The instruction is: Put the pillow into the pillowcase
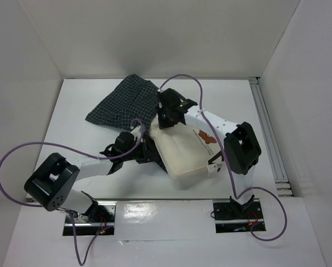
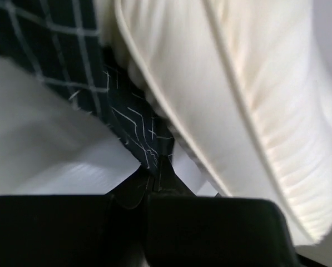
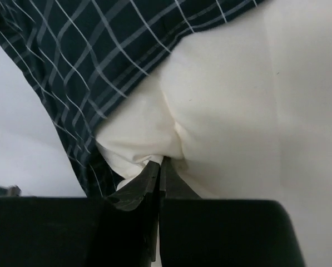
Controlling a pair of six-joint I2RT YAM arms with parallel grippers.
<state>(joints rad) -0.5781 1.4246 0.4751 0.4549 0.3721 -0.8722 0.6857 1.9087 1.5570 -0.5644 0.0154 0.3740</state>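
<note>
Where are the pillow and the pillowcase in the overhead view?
pillow (image 1: 179, 153): top external view, on its bare cream middle.
pillowcase (image 1: 117, 105): top external view, on the checked cloth lying left of the pillow.

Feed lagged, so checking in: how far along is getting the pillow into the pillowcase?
Done: both grips set. In hand: left fingers pinch the pillowcase edge, right fingers pinch a pillow corner against the checked cloth. Left: nearly the whole pillow lies outside.

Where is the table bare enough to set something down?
Far right corner, between the pillow and the rail; also the left strip beside the pillowcase. The middle is crowded: left gripper and right gripper both pinch cloth there.
</note>
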